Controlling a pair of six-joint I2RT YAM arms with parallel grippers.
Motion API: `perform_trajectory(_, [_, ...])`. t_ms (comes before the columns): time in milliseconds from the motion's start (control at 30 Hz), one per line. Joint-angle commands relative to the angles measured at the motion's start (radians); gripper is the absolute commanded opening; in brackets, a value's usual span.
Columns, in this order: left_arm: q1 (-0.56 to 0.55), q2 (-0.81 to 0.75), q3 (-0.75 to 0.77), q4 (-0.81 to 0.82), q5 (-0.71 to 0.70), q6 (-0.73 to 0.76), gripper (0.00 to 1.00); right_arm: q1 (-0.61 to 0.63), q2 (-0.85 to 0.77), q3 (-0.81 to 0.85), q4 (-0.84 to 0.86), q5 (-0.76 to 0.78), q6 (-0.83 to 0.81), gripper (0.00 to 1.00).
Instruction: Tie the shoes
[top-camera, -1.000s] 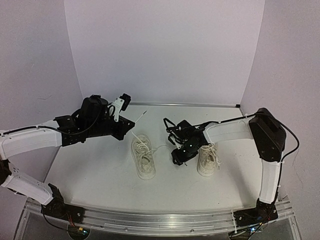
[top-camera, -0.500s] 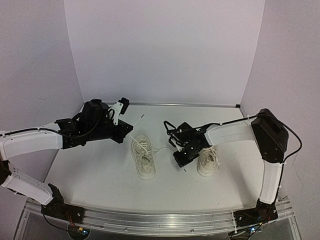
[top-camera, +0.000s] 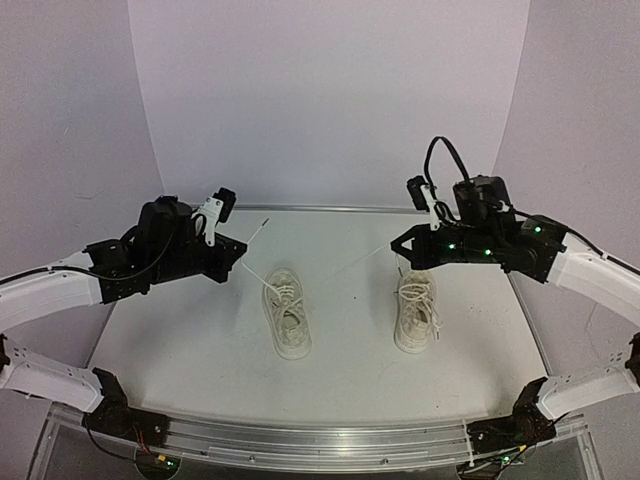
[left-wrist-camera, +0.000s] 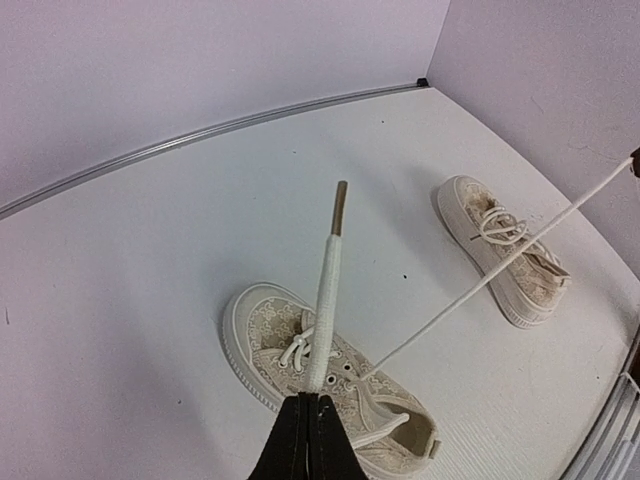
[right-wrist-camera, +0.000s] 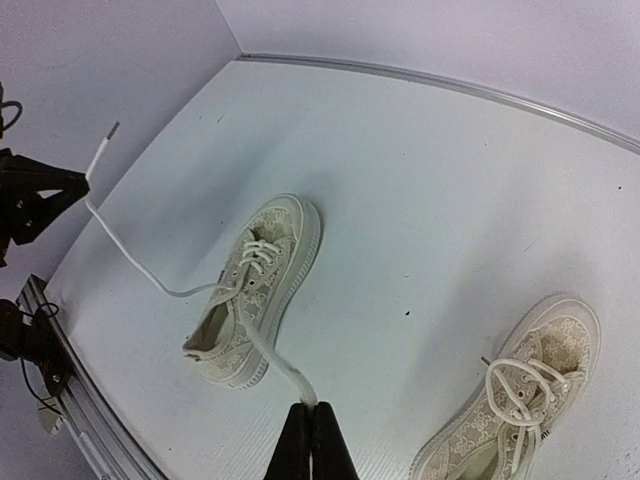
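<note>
Your left gripper (top-camera: 241, 260) is pinched together on a lace end (left-wrist-camera: 325, 290) of the left shoe (top-camera: 285, 312). In its wrist view the two fingers (left-wrist-camera: 293, 448) meet on the flat white strand, and the stretch beyond them sticks out stiffly and finishes in a darker tip (left-wrist-camera: 340, 195). Your right gripper (top-camera: 395, 246) is likewise clamped on the other lace end (right-wrist-camera: 272, 358) of that same shoe, its fingers (right-wrist-camera: 295, 445) pressed flat together around it.

From above you can see both strands rising off the left shoe in a shallow V, one to each gripper, with both grippers held above the table (top-camera: 200, 340) and well apart. The strand to your right gripper looks drawn fairly straight across the gap between the shoes. The one to your left gripper shows a slight sag in the right wrist view.

The left shoe lies on the table roughly midway between the arms, sole down and toe pointing towards the back wall (top-camera: 330, 100). The right shoe (top-camera: 415, 312) sits beside it, close to parallel, just below your right gripper. Neither gripper touches it, and its own laces (right-wrist-camera: 520, 385) lie in loose loops over its top
</note>
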Motion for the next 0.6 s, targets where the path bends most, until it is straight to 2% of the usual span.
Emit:
perform_trajectory(0, [0.003,-0.082,0.042,-0.022,0.063,0.015,0.0,-0.001,-0.06,-0.012,-0.034,0.007,0.047,0.0])
perform_trajectory(233, [0.002,-0.093,0.114,-0.041,0.194,0.013,0.0,-0.001,-0.098,0.026,-0.069,0.031,0.05,0.0])
perform_trajectory(567, [0.002,-0.106,0.103,-0.016,0.229,-0.005,0.0,-0.001,-0.141,0.052,-0.102,0.029,0.058,0.0])
